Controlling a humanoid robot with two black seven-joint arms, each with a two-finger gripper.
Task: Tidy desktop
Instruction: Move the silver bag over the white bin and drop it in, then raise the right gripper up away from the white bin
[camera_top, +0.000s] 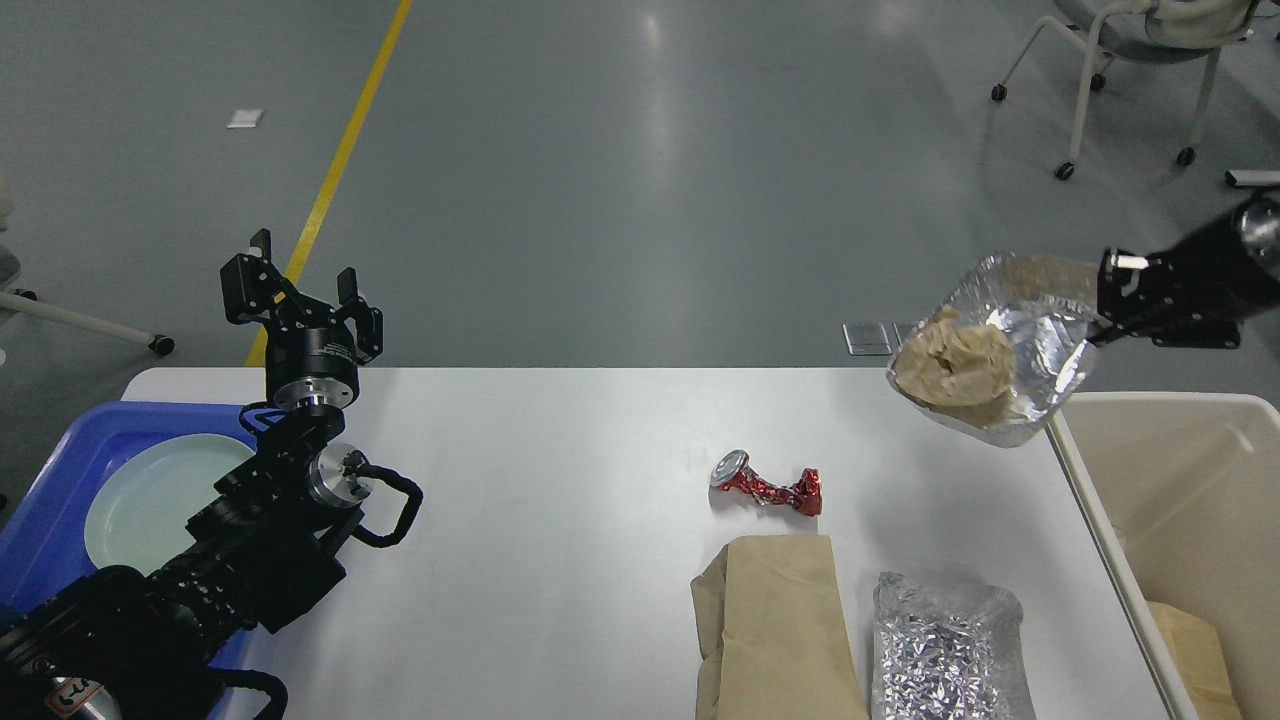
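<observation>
Right gripper (1105, 330) at 3 o'clock, fingers clamped on foil tray (1040, 365) rim, above desktop (560, 520) edge. Left gripper (295, 290) at 9 o'clock, fingers spread, empty.

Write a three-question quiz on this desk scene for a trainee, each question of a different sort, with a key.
1. True or false: the right gripper holds the foil tray in the air near the beige bin.
2. Which thing lies on the desktop just beyond the paper bag? A: crushed red can B: fork C: mug
3. Fill in: the pale plate sits in the blue ____.

Key: 1 true, the tray with its crumpled paper hangs at the bin's far corner. 2 A. 3 tub, beside the left gripper, whose fingers are spread with nothing between them.
</observation>
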